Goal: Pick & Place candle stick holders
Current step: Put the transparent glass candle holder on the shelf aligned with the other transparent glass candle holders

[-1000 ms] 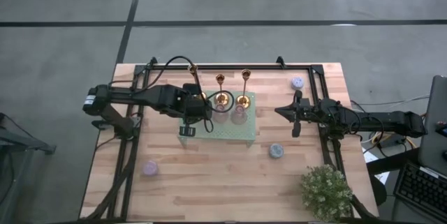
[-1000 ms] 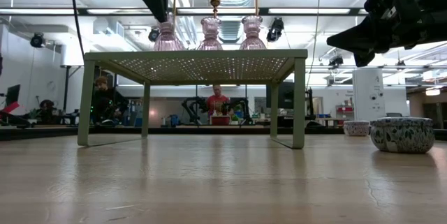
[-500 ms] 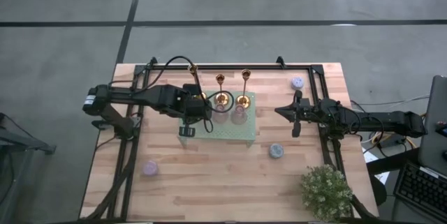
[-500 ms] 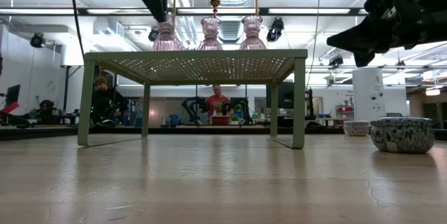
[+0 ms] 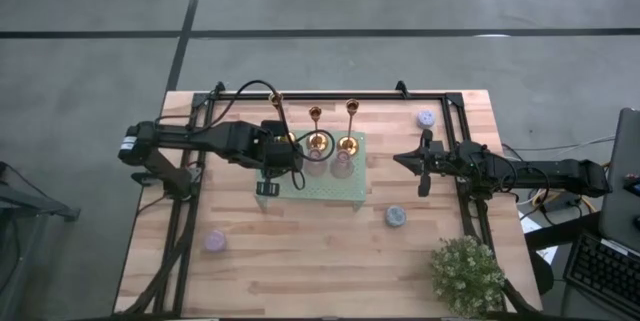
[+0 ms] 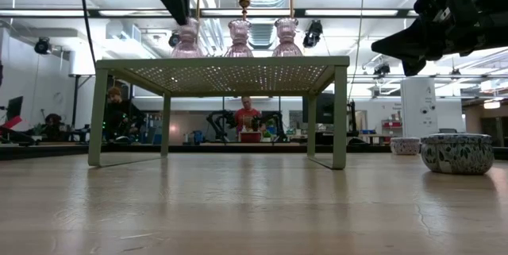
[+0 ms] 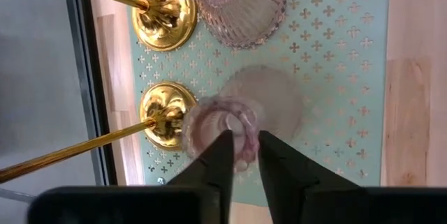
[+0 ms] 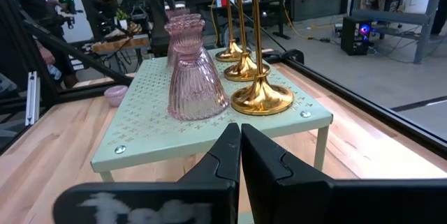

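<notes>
Three gold candlesticks [image 5: 315, 131] stand on their round bases on the far side of a green perforated stand [image 5: 335, 186]. Two of the bases show in the left wrist view [image 7: 166, 112]. Three ribbed pink glass holders [image 6: 239, 39] stand in a row in front of them. My left gripper [image 5: 287, 158] is over the stand's left end, at the top of the leftmost pink holder [image 6: 189, 40]. My right gripper [image 5: 408, 159] is shut and empty, hovering right of the stand, which it faces [image 8: 236, 137]. My left gripper has the rim [image 7: 246, 142] of the leftmost pink glass holder between its fingers, one finger over the mouth and one outside the rim. The fingers come from above, pointing down. The holder stands upright with its base on the green stand [image 6: 222, 66].
Small squat round pieces lie on the wood: lavender at near left [image 5: 215, 240], blue at near right [image 5: 396, 216], another at far right [image 5: 426, 118]. A potted plant [image 5: 466, 273] stands at the near right corner. Black frame rails run along the table's sides.
</notes>
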Action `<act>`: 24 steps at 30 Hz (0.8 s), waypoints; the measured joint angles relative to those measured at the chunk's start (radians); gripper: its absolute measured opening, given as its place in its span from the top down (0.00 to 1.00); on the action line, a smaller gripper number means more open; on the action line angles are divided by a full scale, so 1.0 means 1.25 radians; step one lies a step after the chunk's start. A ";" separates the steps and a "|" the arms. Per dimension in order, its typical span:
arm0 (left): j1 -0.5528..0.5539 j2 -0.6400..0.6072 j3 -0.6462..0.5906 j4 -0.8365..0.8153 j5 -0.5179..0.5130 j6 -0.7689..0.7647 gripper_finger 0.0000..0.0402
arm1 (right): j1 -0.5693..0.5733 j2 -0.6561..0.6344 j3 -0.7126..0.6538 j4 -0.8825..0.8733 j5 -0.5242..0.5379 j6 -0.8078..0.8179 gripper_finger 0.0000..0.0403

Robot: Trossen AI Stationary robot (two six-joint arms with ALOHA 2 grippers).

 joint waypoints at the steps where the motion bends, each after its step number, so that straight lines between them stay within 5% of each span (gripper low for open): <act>1: 0.000 0.000 0.000 -0.001 -0.001 0.000 0.81 | 0.000 0.000 0.000 0.000 0.000 0.000 0.98; 8: 0.000 0.000 0.000 -0.001 -0.025 -0.014 0.71 | 0.000 0.000 0.000 0.000 0.000 0.000 0.98; 24: -0.001 -0.002 0.000 -0.074 -0.025 -0.101 0.71 | 0.000 0.000 0.000 0.000 0.000 0.000 0.98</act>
